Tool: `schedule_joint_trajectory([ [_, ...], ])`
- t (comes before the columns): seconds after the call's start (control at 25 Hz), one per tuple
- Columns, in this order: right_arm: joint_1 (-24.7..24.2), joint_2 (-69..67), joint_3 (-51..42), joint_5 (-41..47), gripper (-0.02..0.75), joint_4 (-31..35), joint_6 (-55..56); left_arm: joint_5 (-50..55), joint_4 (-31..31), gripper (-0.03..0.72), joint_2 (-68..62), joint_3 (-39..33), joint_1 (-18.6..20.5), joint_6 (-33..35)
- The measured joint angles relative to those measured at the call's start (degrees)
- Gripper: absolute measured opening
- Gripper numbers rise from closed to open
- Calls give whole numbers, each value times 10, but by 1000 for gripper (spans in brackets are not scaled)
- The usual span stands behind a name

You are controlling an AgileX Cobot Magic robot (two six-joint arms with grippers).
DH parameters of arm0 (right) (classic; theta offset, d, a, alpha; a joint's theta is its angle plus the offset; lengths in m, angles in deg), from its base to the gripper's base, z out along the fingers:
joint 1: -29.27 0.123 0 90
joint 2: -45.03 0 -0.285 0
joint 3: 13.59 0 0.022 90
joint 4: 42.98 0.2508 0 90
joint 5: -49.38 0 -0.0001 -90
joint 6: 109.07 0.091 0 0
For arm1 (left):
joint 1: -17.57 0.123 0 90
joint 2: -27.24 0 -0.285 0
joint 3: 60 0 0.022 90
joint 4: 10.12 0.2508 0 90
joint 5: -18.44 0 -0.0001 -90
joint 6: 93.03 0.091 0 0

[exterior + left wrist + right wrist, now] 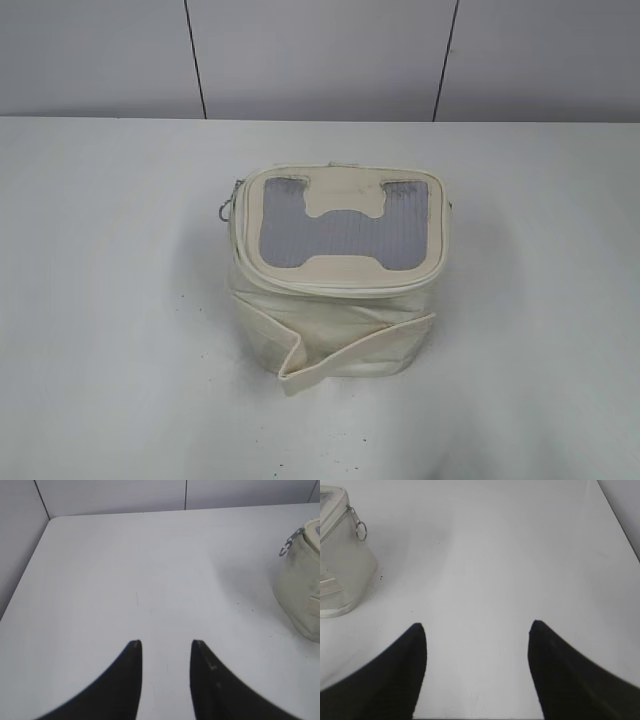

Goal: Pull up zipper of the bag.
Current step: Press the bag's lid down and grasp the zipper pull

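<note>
The cream boxy bag (340, 330) stands in the middle of the white table, its silvery-grey ribbed lid window (343, 225) facing up. The zipper track (335, 283) runs round the lid rim. A silver ring pull (228, 206) hangs at the bag's left rear corner; it also shows in the left wrist view (287, 547). Another ring pull (361, 529) shows in the right wrist view on the bag (342, 570). My left gripper (166, 643) is open and empty, left of the bag (300, 590). My right gripper (476, 625) is open and empty, right of the bag. Neither gripper shows in the exterior view.
The flat cream strap (350, 345) wraps the bag's front and bulges out at its lower left. The white table (110, 300) ends at a grey panelled wall (320, 55) behind. The table's left edge (25, 580) and right edge (620, 522) show in the wrist views.
</note>
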Motion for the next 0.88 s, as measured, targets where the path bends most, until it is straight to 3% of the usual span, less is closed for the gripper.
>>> schedule_joint_trajectory([
  [0.56, 0, 0, 0, 0, 498, 0, 0, 0, -6, 255, -1, 0, -1, 0],
  [0.88, 0, -37, 10, -25, 498, 10, -6, -68, -58, 255, -90, 14, -38, 0],
])
